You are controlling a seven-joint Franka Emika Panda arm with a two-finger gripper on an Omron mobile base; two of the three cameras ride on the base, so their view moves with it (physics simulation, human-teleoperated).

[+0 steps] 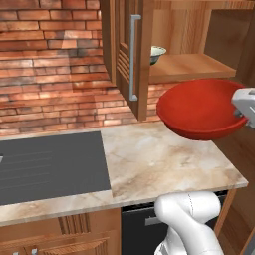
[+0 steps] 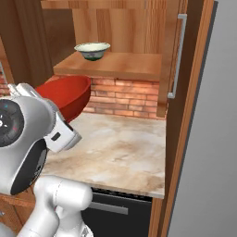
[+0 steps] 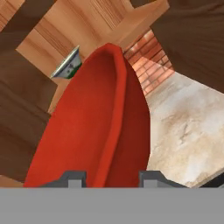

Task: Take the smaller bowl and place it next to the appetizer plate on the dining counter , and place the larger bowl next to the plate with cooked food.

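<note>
The end effector grips the rim of the red bowl, one finger on each side of the wall, holding it in the air at the right of the left base frame, above the marbled table. At upper centre, the small pale bowl sits on the open cupboard's wooden shelf, beside the open door.

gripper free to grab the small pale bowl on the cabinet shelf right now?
Probably not. The gripper has its jaws closed on the rim of the red bowl, held above the counter. The small pale bowl sits unobstructed on the open shelf, but the hand is occupied.
</note>
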